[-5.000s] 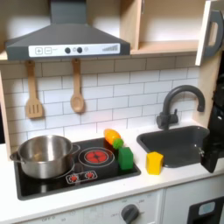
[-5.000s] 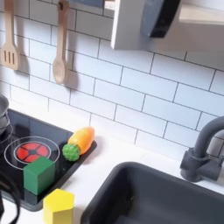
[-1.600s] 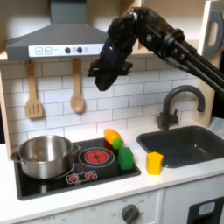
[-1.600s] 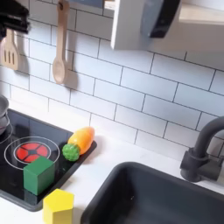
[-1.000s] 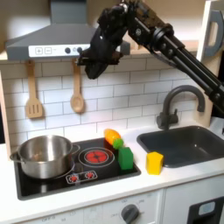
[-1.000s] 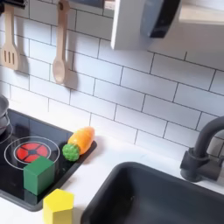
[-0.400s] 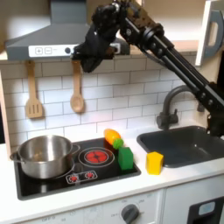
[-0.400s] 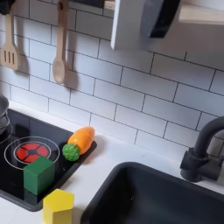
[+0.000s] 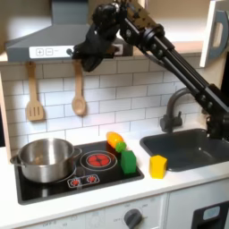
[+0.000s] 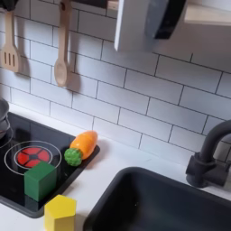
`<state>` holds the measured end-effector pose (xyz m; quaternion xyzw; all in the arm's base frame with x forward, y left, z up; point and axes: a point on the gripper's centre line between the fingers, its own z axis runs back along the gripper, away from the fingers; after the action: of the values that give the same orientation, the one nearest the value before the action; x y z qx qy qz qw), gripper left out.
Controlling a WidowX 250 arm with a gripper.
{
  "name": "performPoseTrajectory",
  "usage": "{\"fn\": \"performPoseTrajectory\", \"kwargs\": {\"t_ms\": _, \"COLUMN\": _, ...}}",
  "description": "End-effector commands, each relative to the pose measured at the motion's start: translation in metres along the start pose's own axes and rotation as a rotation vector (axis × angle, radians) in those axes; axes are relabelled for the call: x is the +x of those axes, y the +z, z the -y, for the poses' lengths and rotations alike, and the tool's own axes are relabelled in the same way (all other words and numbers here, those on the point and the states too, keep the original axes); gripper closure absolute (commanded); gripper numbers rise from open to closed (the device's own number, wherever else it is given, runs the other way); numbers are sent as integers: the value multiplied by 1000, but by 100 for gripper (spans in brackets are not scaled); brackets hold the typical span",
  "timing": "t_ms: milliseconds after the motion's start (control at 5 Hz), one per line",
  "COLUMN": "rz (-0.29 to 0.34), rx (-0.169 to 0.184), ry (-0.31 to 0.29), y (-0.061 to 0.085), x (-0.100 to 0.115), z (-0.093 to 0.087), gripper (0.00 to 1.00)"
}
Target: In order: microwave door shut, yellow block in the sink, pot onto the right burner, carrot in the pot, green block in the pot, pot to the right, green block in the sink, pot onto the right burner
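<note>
A: Where's the microwave door (image 9: 216, 32)?

B: High above the sink (image 9: 183, 148), at the first exterior view's right edge, swung out edge-on. It looks open, so the first step seems undone.

A: And the gripper (image 9: 75, 59)?

B: Up by the range hood (image 9: 63, 40), far from the sink and well away from that door. Its jaws are closed; it carries nothing I can see.

A: The rest?

B: The yellow block (image 9: 157, 165) stands on the counter just beside the sink. The green block (image 9: 129, 162) and carrot (image 9: 114, 140) sit further from the sink, at the cooktop's edge. The pot (image 9: 45, 157) is farthest off, on the far burner, likely empty and waiting.
</note>
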<state>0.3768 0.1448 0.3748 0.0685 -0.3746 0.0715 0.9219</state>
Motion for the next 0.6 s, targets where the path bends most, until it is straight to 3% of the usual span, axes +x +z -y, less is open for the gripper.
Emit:
{"fn": "performPoseTrajectory", "kwargs": {"t_ms": 0, "rz": 31, "rx": -3, "ry": 2, "y": -1, "x": 11, "z": 0, "gripper": 100}}
{"fn": "performPoseTrajectory", "kwargs": {"t_ms": 400, "rz": 55, "rx": -11, "ry": -6, "y": 3, "x": 18, "z": 1, "gripper": 100}}
